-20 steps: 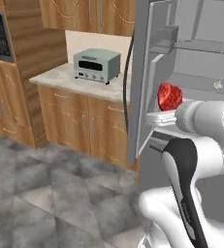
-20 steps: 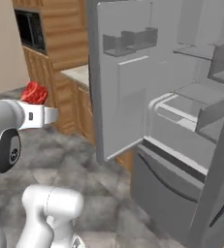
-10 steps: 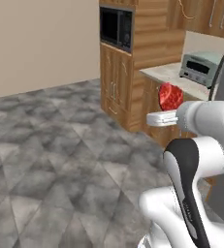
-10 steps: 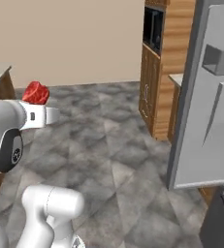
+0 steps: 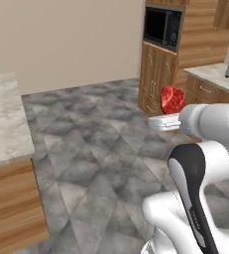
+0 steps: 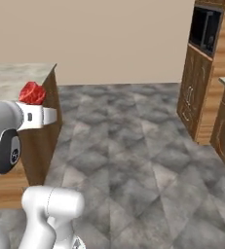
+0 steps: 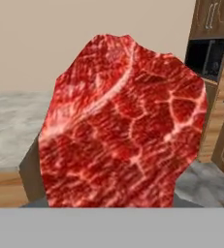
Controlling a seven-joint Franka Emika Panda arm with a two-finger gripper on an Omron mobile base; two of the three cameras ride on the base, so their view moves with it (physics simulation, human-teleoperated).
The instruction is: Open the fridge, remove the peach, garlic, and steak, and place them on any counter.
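Carrying the steak (image 5: 172, 99) toward the worktop (image 6: 16, 75).
Your pincer (image 5: 166, 118) was clamped on the steak, which stood up out of it, clear of every surface. In the left base view the worktop lay well apart to the left across the grey floor (image 5: 101, 134); in the right base view the meat hung just beside the worktop's near corner.

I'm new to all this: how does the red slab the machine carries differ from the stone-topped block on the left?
The bright red marbled steak is small and hangs in the air, upright in the claw; the wide marble-look counter on a wood-panel base is large and stands on the floor. The steak is vivid red with pale veins, the counter pale beige-grey. Both show a veined pattern.
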